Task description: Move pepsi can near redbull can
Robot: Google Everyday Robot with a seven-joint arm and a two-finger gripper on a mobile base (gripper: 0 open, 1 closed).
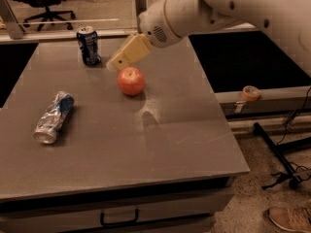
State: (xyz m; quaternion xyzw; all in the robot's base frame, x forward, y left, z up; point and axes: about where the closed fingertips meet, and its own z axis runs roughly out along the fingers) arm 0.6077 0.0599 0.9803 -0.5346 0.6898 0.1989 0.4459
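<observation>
— Gripper (115, 63) first: where is it?

— You have it over the far half of the gray table (184, 130), at the end of the white arm (204, 8) that reaches in from the upper right. Its tan tip slants down and left, just behind the red apple (131, 80) and near the pepsi can (89, 45), though apart from both. You cannot tell from this angle whether it is open or closed.

— And the cans?

— Your pepsi can stands upright near the table's far edge, left of the gripper. The redbull can (53, 117) lies crushed on its side toward the left edge, its silver end facing you, well apart from the pepsi can. The apple sits between the two, further to the right. Off the table, you see a roll of orange tape (250, 92) on the ledge to the right.
</observation>
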